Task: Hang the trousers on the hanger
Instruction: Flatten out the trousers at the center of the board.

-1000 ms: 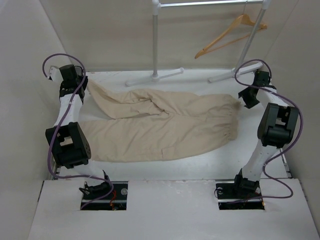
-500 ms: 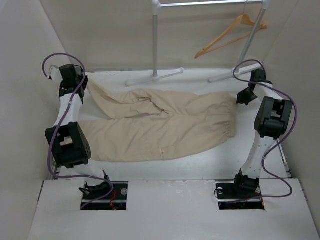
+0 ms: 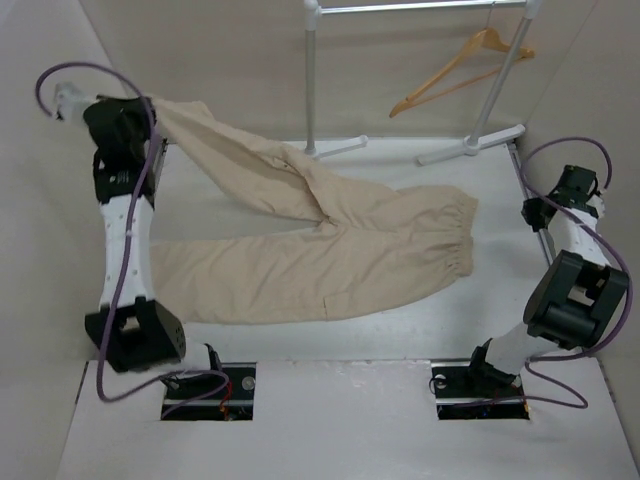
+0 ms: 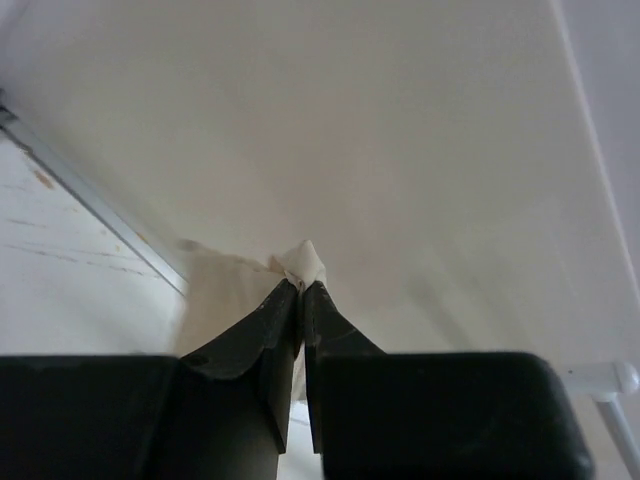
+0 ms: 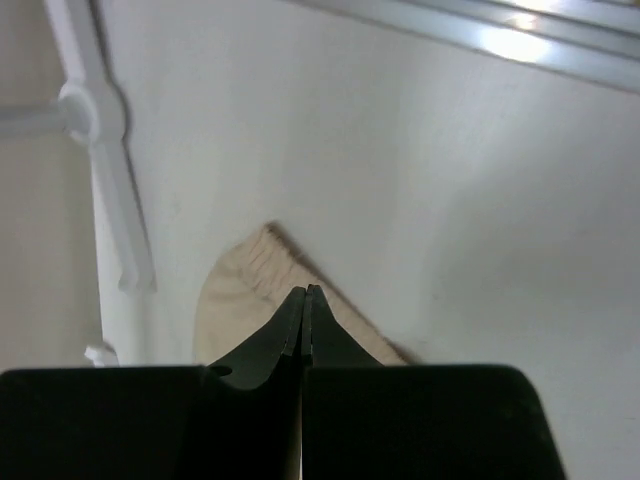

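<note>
The left gripper (image 3: 150, 102) is up high at the far left corner, its jaws pinched tight on the hem of one leg of the large beige soft cloth trousers (image 3: 330, 260); in the left wrist view a small tip of tan cloth pokes out from between the closed black fingertips (image 4: 302, 285). That leg slopes from the gripper down to the crotch, off the white desk (image 3: 420, 320) for much of its length. The other leg lies flat along the near side, and the gathered elastic waist rests on the desk toward the right. The right gripper (image 3: 532, 211) sits near the right edge, apart from the waistband, its jaws fully closed on nothing; its wrist view shows the fingertips (image 5: 305, 293) pressed together, with the cloth beyond them. The slim light orange-tan wooden coat hanger (image 3: 440, 76) hangs by its hook from the white metal rack (image 3: 312, 80) at the back right, well apart from the trousers.
</note>
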{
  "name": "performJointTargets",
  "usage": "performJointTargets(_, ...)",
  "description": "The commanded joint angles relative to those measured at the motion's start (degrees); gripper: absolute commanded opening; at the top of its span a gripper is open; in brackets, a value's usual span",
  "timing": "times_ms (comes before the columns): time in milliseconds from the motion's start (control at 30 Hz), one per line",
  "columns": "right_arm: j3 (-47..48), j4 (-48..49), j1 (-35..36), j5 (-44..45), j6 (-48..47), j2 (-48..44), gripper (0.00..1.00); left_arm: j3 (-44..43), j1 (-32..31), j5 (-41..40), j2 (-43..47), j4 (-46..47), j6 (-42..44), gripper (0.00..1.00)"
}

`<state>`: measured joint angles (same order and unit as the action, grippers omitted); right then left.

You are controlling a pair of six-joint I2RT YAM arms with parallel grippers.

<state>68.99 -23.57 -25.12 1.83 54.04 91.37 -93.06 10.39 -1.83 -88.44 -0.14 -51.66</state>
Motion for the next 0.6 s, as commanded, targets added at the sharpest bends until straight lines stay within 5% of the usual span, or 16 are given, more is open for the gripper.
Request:
performJointTargets(0, -5.96, 2.74, -2.69, -0.24, 3.78, -1.36, 0.00, 16.18, 8.00, -5.71, 10.30, 9.61, 0.95, 0.05)
performJointTargets(133, -3.71, 3.89, -0.25, -4.00, 1.09, 2.30, 0.10, 27.74, 12.50, -1.90, 1.98, 6.92, -2.73, 0.03)
performJointTargets(333, 8.43, -2.09, 9.51, -9.74, -8.07, 16.28, 0.58, 30.66, 12.06, -0.82, 0.55, 9.46, -2.13, 0.03)
performJointTargets(567, 21.52, -8.23, 12.95, -8.86, -8.87, 26.65, 0.62, 31.01, 12.86, 1.12, 4.33, 9.37, -1.69, 0.03)
